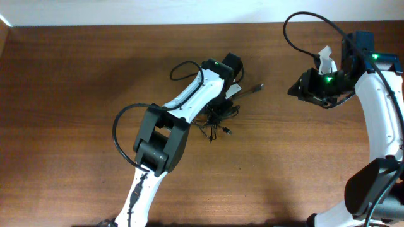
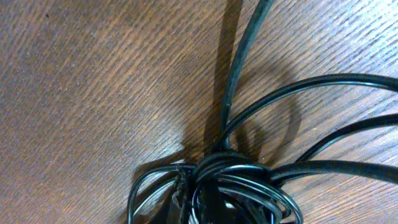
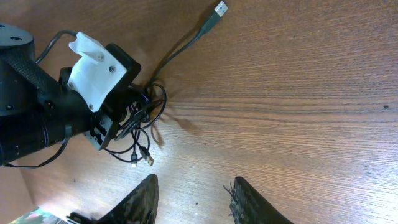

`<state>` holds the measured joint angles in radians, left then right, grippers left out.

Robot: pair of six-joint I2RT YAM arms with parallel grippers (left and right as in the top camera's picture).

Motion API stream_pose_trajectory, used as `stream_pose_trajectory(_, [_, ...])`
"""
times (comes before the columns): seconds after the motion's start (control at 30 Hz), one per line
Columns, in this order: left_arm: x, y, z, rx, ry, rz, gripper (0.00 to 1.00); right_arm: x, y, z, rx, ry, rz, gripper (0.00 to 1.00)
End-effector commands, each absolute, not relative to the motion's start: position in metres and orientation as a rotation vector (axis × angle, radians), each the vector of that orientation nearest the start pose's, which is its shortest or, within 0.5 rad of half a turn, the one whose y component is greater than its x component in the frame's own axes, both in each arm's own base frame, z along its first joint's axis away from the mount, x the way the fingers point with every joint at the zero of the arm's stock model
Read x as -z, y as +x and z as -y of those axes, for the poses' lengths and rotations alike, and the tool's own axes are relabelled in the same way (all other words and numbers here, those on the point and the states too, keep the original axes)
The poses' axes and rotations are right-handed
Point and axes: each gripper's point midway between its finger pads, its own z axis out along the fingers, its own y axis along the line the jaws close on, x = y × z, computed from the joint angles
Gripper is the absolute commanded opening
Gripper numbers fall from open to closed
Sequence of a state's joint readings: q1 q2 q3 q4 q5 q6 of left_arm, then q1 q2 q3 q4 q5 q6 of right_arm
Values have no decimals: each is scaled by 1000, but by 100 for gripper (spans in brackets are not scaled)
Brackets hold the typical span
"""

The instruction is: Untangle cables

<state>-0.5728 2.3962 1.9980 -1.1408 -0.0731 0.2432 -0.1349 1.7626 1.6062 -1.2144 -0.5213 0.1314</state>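
Overhead: the cables (image 1: 218,115) lie in a dark knot mid-desk (image 1: 76,75), under the tip of the left arm (image 1: 189,94). The left jaws are hidden beneath the wrist. One strand leaves the knot toward the upper right and ends in a plug (image 1: 257,86). The right arm (image 1: 379,107) hangs well apart, off to the right.

Left wrist: knot at the bottom edge, loops fanning right, one strand running straight up. The left jaws are at the bottom edge, in the knot; they are together, but I cannot tell if a strand is pinched.

Right wrist: the right jaws stand apart, empty, over bare desk. The knot sits up and to the left of them, and the free strand's long axis runs diagonally from knot to plug. My read: the left arm is on the knot and the right is nearer the plug end, so the pull should follow that axis.
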Motion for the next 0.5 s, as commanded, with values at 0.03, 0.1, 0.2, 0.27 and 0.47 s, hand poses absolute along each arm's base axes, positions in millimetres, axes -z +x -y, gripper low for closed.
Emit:
stream_pose_trajectory(0.03, [21, 390, 237, 35, 1103, -3026, 0, -181, 373, -38, -761, 282, -2820, 39])
stream_pose_trajectory(0.1, [-9, 393, 252, 320, 1036, -3041, 0, -187, 376, -47, -843, 261, -2787, 39])
stream_pose_trajectory(0.2, [-121, 417, 282, 839, 908, -2849, 0, -207, 388, -86, -1030, 123, -2675, 39])
stream_pose_trajectory(0.27, [-154, 417, 285, 836, 922, -2786, 0, -216, 395, -106, -1047, 86, -2642, 39])
stream_pose_trajectory(0.47, [-180, 417, 291, 863, 933, -2717, 0, -269, 432, -139, -1069, 37, -2444, 39])
